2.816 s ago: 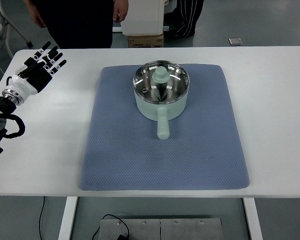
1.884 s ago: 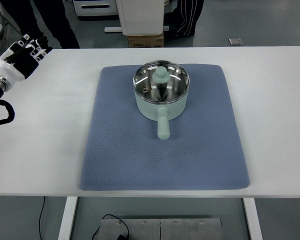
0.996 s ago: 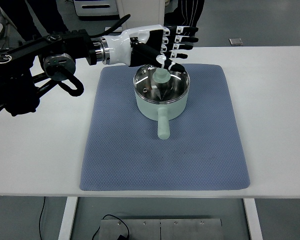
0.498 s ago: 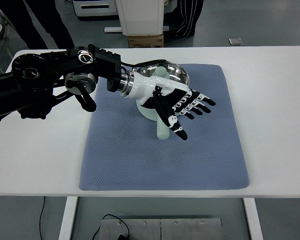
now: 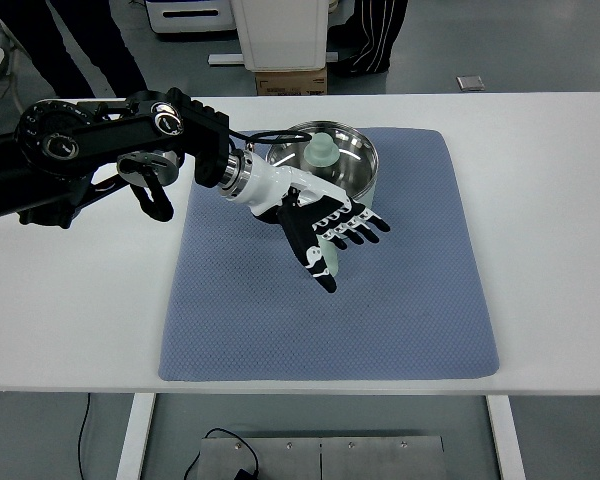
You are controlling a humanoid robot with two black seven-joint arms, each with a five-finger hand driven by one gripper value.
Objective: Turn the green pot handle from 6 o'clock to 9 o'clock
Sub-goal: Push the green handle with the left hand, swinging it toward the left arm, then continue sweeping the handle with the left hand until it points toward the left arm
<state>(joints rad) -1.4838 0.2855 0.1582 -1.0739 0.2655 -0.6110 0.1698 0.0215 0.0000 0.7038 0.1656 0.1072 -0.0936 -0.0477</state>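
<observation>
At mat centre: black-and-white left hand [image 5: 325, 228], fingers spread, nothing grasped, over pale-green lidded steel pot [image 5: 325, 172] handle; should press handle's right side, sweep left.

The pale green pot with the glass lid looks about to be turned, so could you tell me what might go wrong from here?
1. The left robot hand lies open over the pot's straight green handle; a loose push might slip off.
2. The pale green pot sits on a blue textured mat, which may bunch or drag.
3. The glass lid with green knob could shift.
</observation>
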